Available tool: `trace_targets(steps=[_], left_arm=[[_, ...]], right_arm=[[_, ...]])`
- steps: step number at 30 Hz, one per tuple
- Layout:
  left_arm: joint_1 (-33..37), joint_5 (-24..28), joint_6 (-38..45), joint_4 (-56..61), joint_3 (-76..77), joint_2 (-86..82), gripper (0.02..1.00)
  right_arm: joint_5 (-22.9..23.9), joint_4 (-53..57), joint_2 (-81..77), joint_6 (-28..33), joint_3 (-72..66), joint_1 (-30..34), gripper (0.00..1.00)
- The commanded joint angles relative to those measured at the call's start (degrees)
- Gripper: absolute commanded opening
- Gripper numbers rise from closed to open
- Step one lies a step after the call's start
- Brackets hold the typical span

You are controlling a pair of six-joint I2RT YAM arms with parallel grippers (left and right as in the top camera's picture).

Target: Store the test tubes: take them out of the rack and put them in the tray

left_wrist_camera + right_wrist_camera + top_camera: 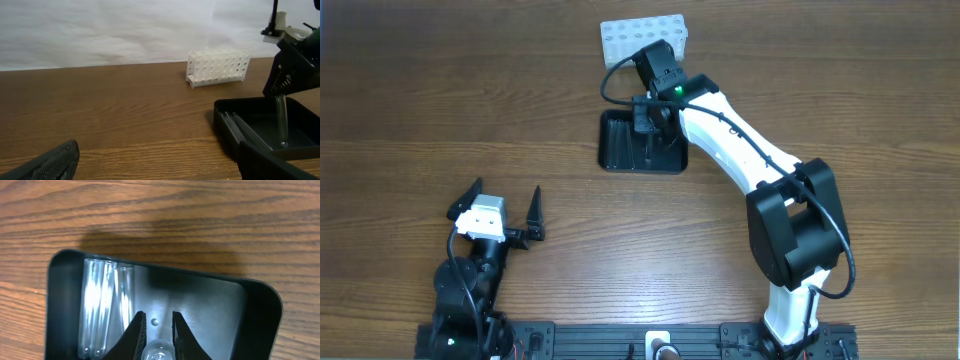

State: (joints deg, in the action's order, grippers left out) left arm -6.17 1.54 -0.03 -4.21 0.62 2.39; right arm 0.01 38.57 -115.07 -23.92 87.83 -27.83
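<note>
The counter [410, 90] carries the black tray [620, 150] near its middle, with the white rack [642, 35] just behind it toward the far edge; the left end effector [503, 200] rests released near the front-left corner; the right end effector [159, 321] is clenched on a test tube [282, 117], held upright over the tray beside the laid tubes [102, 305]; let go while vertical, it could topple hard, strike those tubes, or tip over the wall.

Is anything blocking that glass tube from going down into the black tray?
Nothing visible. The right gripper holds the test tube upright over a bare part of the tray; the tubes already lying there are off to one side.
</note>
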Motion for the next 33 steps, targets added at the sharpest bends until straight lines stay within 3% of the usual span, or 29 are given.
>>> trace_targets(steps=[1,15,26,33], left_arm=[[0.3,0.6,-0.4,-0.2,-0.3,-0.5,1.0],[0.3,0.6,-0.4,-0.2,-0.3,-0.5,0.998],[0.3,0.6,-0.4,-0.2,-0.3,-0.5,1.0],[0.3,0.6,-0.4,-0.2,-0.3,-0.5,0.998]], right_arm=[[2.1,-0.1,-0.3,-1.9,-1.5,0.2,0.005],[4.2,-0.3,-0.4,-3.4,-4.0,0.1,0.071],[4.2,-1.0,-0.4,-3.4,-4.0,0.1,0.242],[4.2,-2.1,-0.3,-3.3,-3.9,0.1,0.244]])
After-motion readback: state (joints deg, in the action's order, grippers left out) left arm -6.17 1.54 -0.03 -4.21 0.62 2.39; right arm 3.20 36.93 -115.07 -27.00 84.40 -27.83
